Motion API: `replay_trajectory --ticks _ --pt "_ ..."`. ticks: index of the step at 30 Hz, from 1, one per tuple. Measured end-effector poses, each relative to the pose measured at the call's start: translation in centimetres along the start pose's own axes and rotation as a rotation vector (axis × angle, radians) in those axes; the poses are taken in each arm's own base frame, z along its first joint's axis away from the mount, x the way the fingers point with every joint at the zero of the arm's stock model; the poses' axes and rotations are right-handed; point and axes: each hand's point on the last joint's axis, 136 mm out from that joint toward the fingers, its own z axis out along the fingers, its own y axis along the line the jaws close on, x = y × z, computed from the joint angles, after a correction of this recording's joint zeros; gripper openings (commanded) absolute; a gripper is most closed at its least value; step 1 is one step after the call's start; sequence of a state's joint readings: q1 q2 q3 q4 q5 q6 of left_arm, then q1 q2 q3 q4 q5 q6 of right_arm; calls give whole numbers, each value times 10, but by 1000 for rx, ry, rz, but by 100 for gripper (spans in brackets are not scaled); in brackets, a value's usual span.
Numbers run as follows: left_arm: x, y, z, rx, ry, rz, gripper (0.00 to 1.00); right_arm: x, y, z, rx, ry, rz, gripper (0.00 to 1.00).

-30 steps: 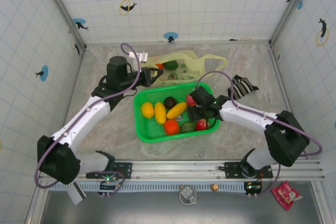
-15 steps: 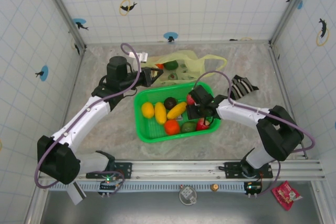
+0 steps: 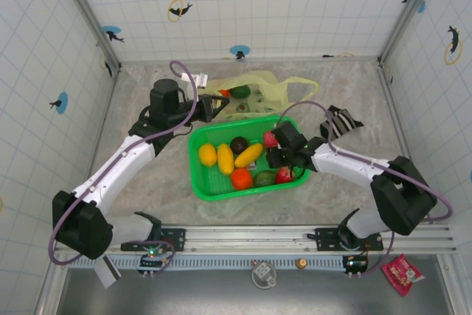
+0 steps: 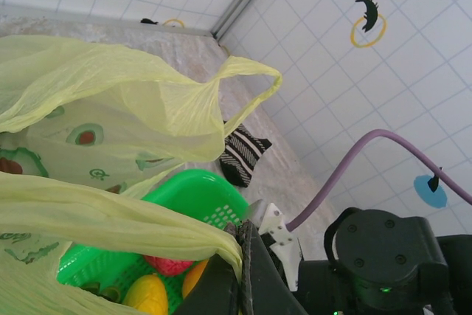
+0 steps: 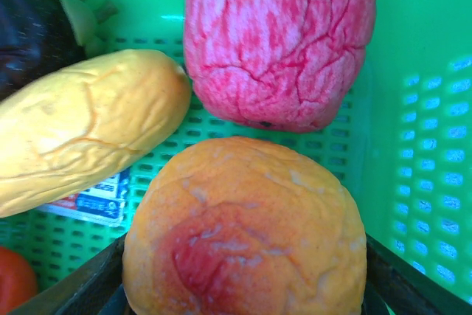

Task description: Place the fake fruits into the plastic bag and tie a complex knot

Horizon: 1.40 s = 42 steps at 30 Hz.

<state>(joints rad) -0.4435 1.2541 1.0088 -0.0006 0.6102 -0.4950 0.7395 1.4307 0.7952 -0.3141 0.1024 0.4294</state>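
An orange-red fruit (image 5: 243, 234) sits at 6 o'clock between two dark fingers (image 5: 85, 289). In the green basket (image 5: 420, 108), a pink-red fruit (image 5: 280, 42) is at 12 and a yellow fruit (image 5: 81, 127) at 9.

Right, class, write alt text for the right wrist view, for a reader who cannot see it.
Close up, a round orange fruit with a red blush sits between the dark fingers of the right gripper, inside a green mesh basket. Beyond it lie a pink-red fruit and, to the left, a long yellow fruit.
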Motion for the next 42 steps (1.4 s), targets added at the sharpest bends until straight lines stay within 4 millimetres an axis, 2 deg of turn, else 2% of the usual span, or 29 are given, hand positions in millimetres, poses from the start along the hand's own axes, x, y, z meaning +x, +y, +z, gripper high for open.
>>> replay_trajectory --ticks 5,12,16,20,31,42 --pt "0 0 0 0 0 -1 0 -17 11 -25 -85 -73 -16 61" --pt "4 0 -3 -1 2 -2 0 -45 32 -75 -260 -236 -36 59" --pt "12 3 -4 -8 15 -12 0 -60 38 -86 -317 -297 -27 59" --pt "15 5 -4 -12 23 -18 0 -73 42 -75 -311 -284 -17 59" --pt "15 4 -5 -13 24 -18 0 -160 54 -44 -203 -363 21 57" --pt "8 -1 -5 0 16 -10 0 -228 75 12 -124 -418 76 62"
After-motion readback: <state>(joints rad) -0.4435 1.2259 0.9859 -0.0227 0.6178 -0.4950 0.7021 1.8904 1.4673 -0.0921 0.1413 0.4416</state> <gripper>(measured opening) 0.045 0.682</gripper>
